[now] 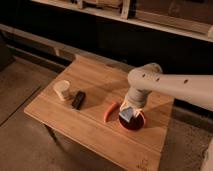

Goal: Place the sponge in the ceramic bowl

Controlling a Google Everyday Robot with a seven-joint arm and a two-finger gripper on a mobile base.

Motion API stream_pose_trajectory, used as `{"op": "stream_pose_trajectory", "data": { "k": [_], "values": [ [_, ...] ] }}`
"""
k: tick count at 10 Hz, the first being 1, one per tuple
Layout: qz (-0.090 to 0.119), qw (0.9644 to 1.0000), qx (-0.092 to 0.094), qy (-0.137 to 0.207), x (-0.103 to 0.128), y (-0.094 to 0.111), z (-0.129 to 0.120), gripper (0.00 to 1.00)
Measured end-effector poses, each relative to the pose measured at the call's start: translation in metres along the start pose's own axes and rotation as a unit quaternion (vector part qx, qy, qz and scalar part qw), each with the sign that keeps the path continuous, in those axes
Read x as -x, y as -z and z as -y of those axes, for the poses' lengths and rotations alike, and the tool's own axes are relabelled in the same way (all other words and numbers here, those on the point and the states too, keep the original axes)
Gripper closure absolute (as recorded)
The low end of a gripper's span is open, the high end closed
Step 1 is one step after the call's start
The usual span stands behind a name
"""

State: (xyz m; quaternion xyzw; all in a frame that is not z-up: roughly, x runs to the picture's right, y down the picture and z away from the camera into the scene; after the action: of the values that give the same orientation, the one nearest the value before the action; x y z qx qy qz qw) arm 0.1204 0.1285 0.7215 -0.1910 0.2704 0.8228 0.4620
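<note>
Pincer (128, 109) first: it hangs at the end of the big white robot arm (170, 85) and points down. It is squeezed tight on the small flat blue-grey sponge with a pale edge (127, 114). The sponge is tipped on a slant right under the pincer, over the inside of the shallow round red-orange ceramic bowl (142, 121). I cannot tell if the low end of the sponge touches the dark red inside of the bowl or is just above it. The bowl sits right below the pincer. A little to the left of the pincer as we look, just beside the bowl, lies a curved orange strip (109, 112). Farther left of the pincer lies a flat black oblong thing (78, 99). Next to that, even farther from the pincer, stands a small cream round cup (62, 90). All of these rest on a light brown wooden table (90, 130) under the pincer. Behind the pincer, past the far edge of the table, it is dark, with a pale shelf board (165, 22) up high. Grey floor (20, 135) shows far off to the left, lower than the table.
</note>
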Motion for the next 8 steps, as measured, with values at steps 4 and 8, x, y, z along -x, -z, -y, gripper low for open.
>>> {"op": "stream_pose_trajectory", "data": {
  "k": [4, 8],
  "values": [
    [0.001, 0.9999, -0.009, -0.006, -0.018, -0.007, -0.003, 1.00],
    [0.004, 0.9996, -0.013, -0.027, -0.026, -0.004, 0.017, 1.00]
  ]
}}
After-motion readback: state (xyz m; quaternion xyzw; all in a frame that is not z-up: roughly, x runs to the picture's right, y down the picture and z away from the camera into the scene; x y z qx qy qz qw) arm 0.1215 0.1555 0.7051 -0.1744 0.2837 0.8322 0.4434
